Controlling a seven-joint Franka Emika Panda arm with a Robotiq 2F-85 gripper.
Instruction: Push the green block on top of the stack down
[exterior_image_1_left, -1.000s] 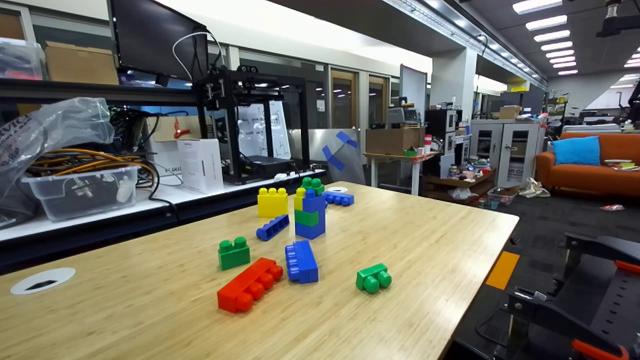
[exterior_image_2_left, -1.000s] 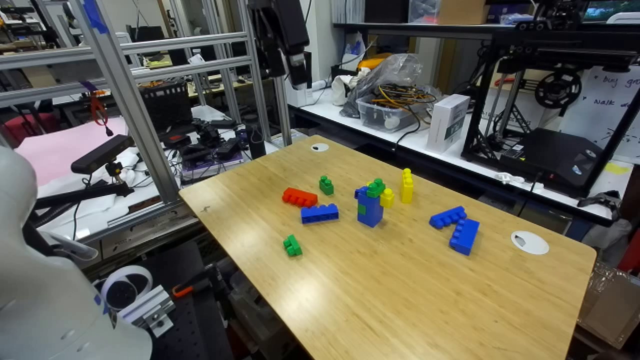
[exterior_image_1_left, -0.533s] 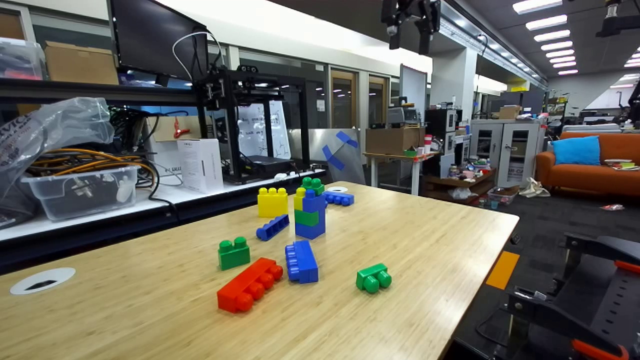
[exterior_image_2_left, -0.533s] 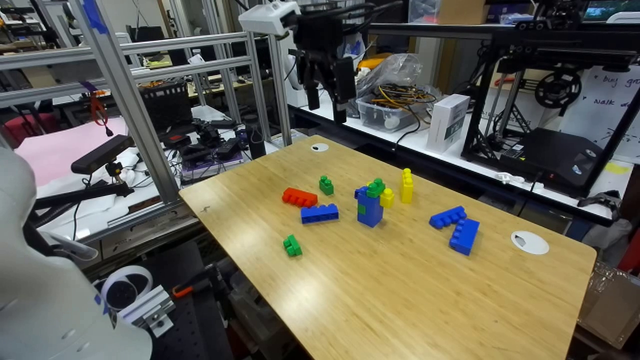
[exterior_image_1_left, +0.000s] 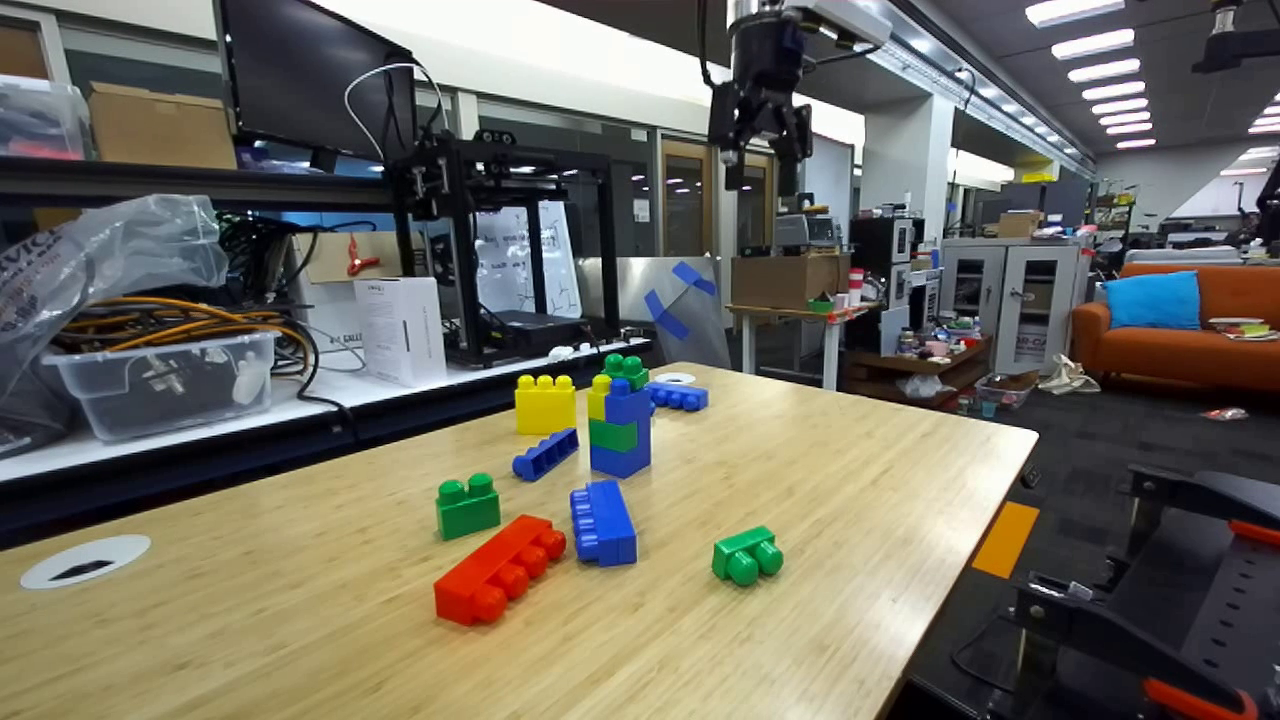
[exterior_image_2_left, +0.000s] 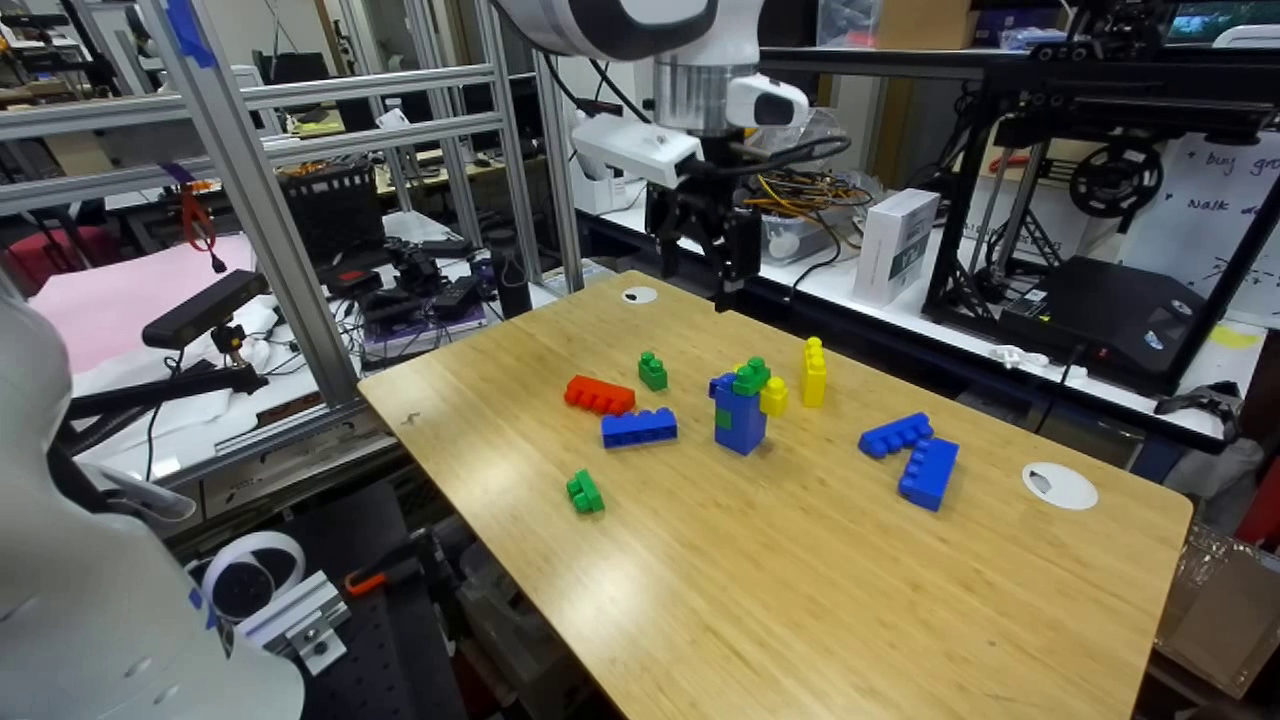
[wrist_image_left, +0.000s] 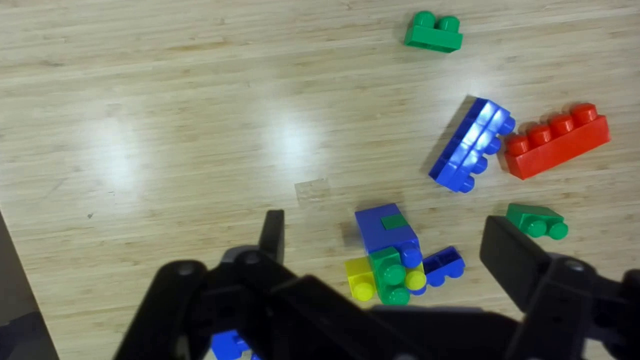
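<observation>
Tool (exterior_image_1_left: 761, 182) came lower — green block (wrist_image_left: 390, 277) sits studs-up, long axis level.

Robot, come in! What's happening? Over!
Black two-fingered claw: open, holding nothing. Small green studded plastic block: on top of blue plastic brick stack. Yellow studded plastic brick showing beside block, might get bumped.

The stack (exterior_image_2_left: 743, 425) is plastic, the table (exterior_image_2_left: 820, 590) glossy wood.

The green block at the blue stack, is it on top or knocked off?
On top: the green block sits atop the stack, studs up, in both exterior views.
</observation>
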